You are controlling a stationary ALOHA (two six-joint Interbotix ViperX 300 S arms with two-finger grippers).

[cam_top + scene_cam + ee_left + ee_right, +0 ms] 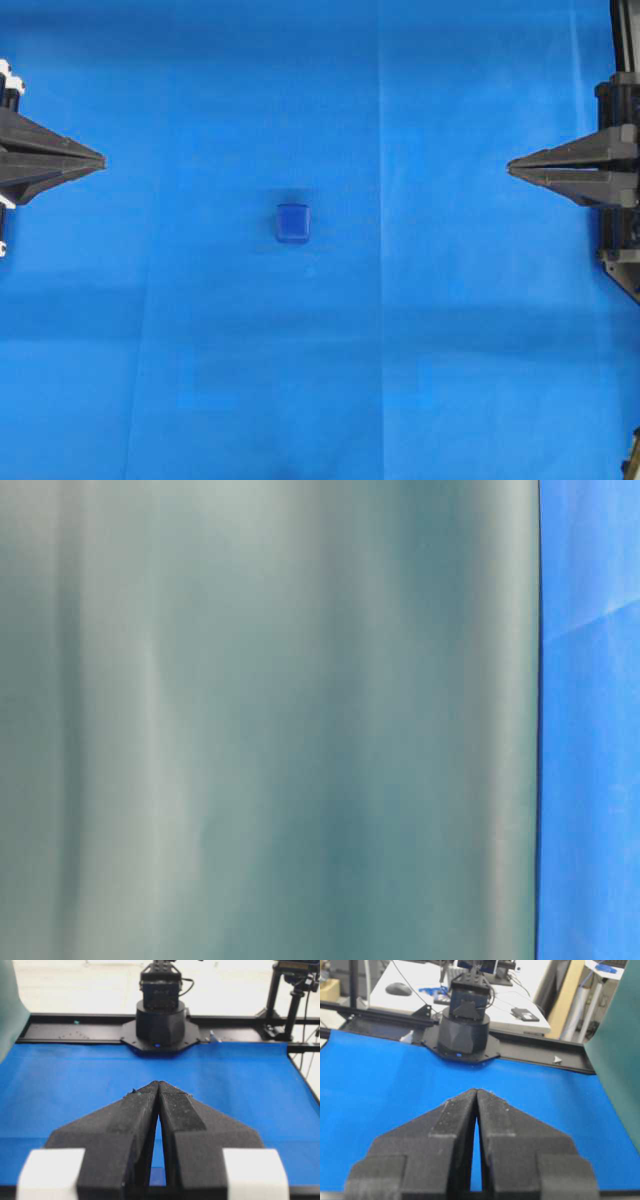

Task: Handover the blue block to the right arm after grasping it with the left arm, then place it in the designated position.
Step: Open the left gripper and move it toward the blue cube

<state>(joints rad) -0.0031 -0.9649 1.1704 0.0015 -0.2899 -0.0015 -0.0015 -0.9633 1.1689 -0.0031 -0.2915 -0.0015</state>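
A: Work surface?

B: Blue cloth [450, 380], creased in straight fold lines, covering the table. A black frame rail [540, 1052] borders its far edge.

A: Surroundings?

B: A dull green backdrop sheet [270, 720] fills most of the table-level view. Beyond the rail stands a white desk [405, 1000] carrying a computer mouse [399, 989] and cables. A black stand [292, 1005] sits at one corner.

A: Lighting?

B: Bright, even.

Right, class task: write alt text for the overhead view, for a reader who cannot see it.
A small blue block sits alone near the middle of a blue cloth. The left gripper at the left edge and the right gripper at the right edge point toward each other, both shut and well clear of the block.
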